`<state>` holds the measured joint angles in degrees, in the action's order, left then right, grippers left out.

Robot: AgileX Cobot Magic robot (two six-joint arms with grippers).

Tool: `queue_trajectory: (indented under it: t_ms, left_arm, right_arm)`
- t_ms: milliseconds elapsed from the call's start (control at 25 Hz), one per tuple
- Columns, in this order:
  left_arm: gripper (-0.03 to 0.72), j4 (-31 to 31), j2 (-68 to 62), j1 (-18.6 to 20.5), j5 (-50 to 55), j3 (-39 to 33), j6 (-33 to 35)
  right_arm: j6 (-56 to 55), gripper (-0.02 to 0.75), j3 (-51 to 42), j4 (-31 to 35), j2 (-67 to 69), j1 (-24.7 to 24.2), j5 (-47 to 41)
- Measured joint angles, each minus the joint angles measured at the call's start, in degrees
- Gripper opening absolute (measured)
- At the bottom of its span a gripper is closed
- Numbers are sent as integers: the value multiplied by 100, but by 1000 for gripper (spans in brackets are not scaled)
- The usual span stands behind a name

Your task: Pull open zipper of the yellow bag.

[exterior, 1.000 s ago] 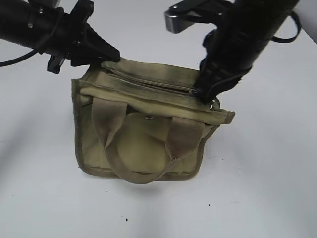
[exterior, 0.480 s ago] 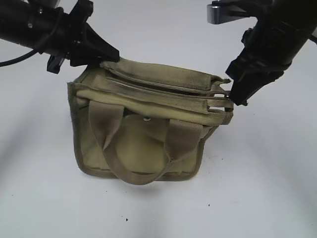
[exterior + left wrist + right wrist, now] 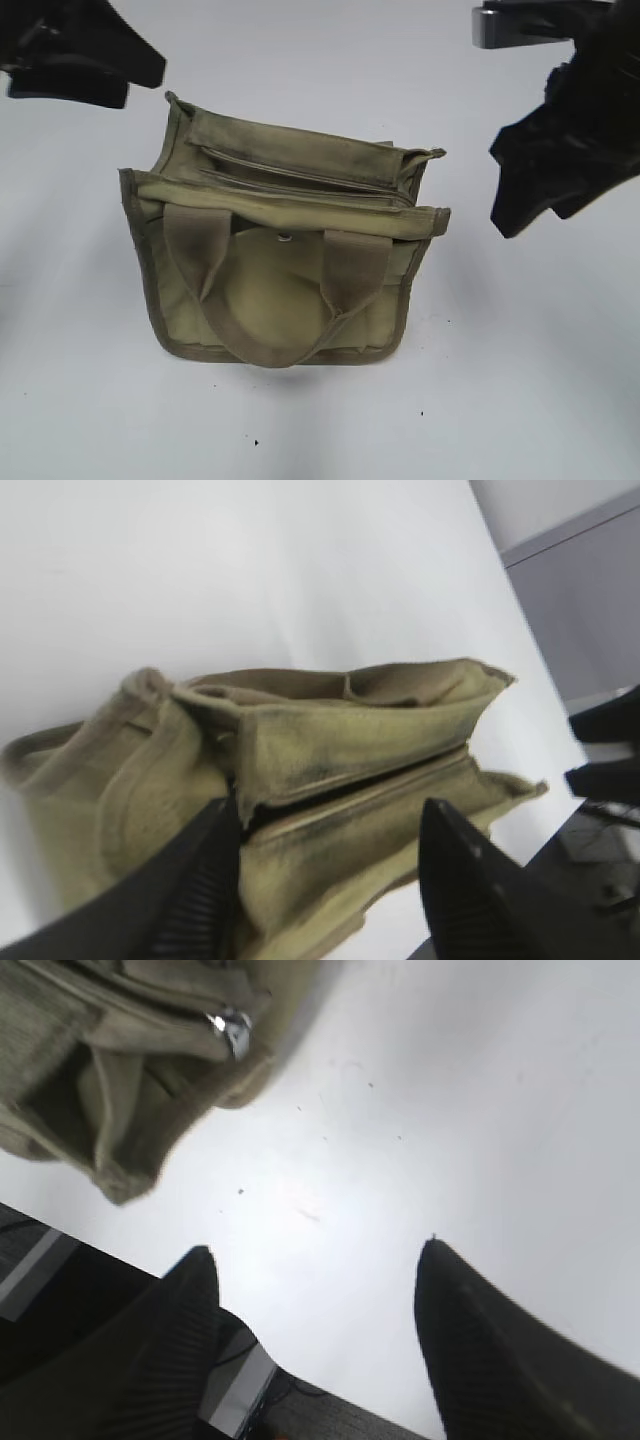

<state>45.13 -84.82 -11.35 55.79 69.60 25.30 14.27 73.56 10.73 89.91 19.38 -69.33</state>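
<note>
On the white table (image 3: 520, 380), only the yellow bag (image 3: 280, 300) stands.

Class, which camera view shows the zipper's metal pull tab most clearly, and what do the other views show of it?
The right wrist view: the silver pull tab glints sharply at the yellow bag's end, unobstructed. In the exterior view the zipper runs as a thin line along the bag's top, but no tab can be made out. The left wrist view shows only the opened seam, no tab.

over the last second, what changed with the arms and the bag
Both grippers let go and pulled away: the left gripper released the yellow bag at its left end and backed off up-left; the right gripper dropped the zipper pull and retreated right. Both now open, empty. The bag stays upright, its top gaping.
</note>
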Motion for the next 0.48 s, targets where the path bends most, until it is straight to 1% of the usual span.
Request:
queue_trajectory:
  t_ms: [120,240,320,480]
  left_arm:
    - [451,-1135,736,0,347,0,-574]
    - [453,-2056,1437,0,779,-107,-1100]
    - [453,-2502,1959,0,962,-393,-1392]
    - [453,-3234,3260,0,1072,-1367,-1810]
  right_arm:
    - [-178,487,-569,-157,-463,-7,0]
    - [-397,489,-1215,-208,-1072,-7,-6]
    - [-476,489,-1675,-215,-1551,-7,-11]
    - [-524,489,-2546,-235,-2531,-7,-11]
